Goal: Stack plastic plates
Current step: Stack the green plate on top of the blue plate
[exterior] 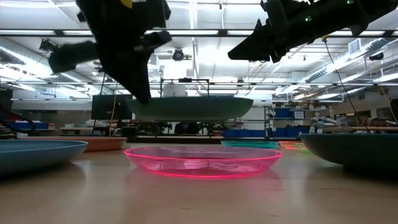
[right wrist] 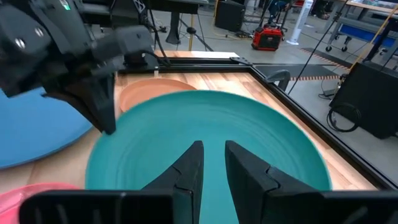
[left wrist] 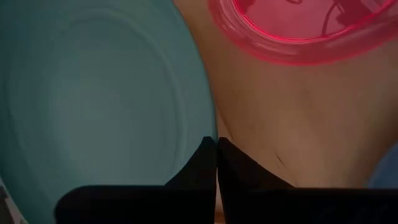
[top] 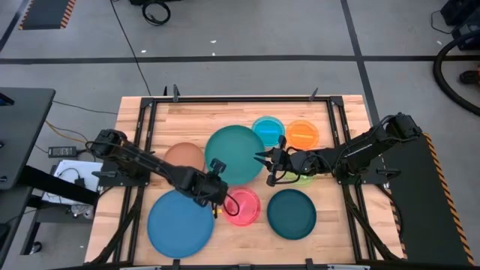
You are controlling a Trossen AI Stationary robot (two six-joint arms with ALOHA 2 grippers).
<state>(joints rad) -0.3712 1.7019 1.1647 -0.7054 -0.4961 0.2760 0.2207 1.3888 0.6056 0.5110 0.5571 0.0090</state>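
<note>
My left gripper [top: 217,166] is shut on the large teal plate [top: 234,154], which floats level above the table in the low view [exterior: 186,107]. My right gripper [top: 261,157] is open and hovers above the plate's right rim, its fingers [right wrist: 212,149] apart over the plate's surface and touching nothing. Flat on the table lie the large blue plate [top: 180,223], the pink plate [top: 241,206], the dark teal plate [top: 291,214], the tan-brown plate [top: 184,157], the cyan plate [top: 268,129] and the orange plate [top: 302,135]. The green plate [top: 304,180] is mostly hidden under the right arm. My left gripper pinches the teal plate's rim [left wrist: 208,134] on its near-left side between its two fingers [right wrist: 104,115]. They come from above, pointing down. The plate is lifted clear of the table and sits level.
The wooden table [top: 345,225] has a black frame rail round its edge [top: 225,98]. Plates lie near and far of the lifted one. The pink plate [exterior: 202,160] is just below and near of it. Bare wood shows at the near right corner.
</note>
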